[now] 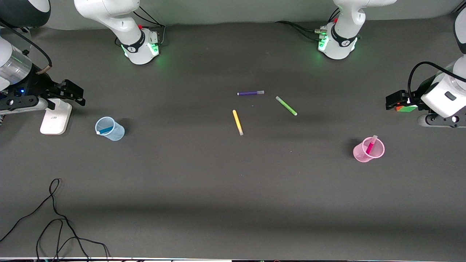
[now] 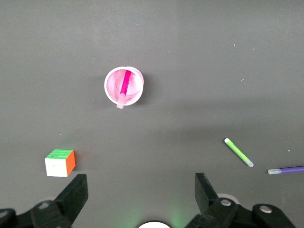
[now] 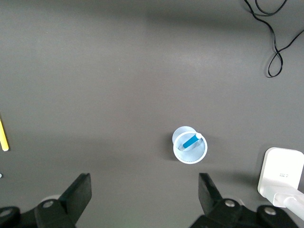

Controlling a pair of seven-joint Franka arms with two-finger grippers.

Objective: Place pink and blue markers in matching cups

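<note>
Pink marker point(image 1: 371, 145): standing tilted in pink cup point(image 1: 364, 153), toward the left arm's end of the table point(image 1: 218, 189). Blue marker point(image 1: 105, 130): in blue cup point(image 1: 114, 133), toward the right arm's end. Left gripper point(image 2: 141, 199): fingers spread, empty, cup at 12 o'clock. Right gripper point(image 3: 145, 199): fingers spread, empty, cup at 1 o'clock.

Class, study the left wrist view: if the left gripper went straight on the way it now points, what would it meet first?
Probably bare table. The open left gripper points down at empty mat, with the pink cup and cube off its line, though depth is unclear.
</note>
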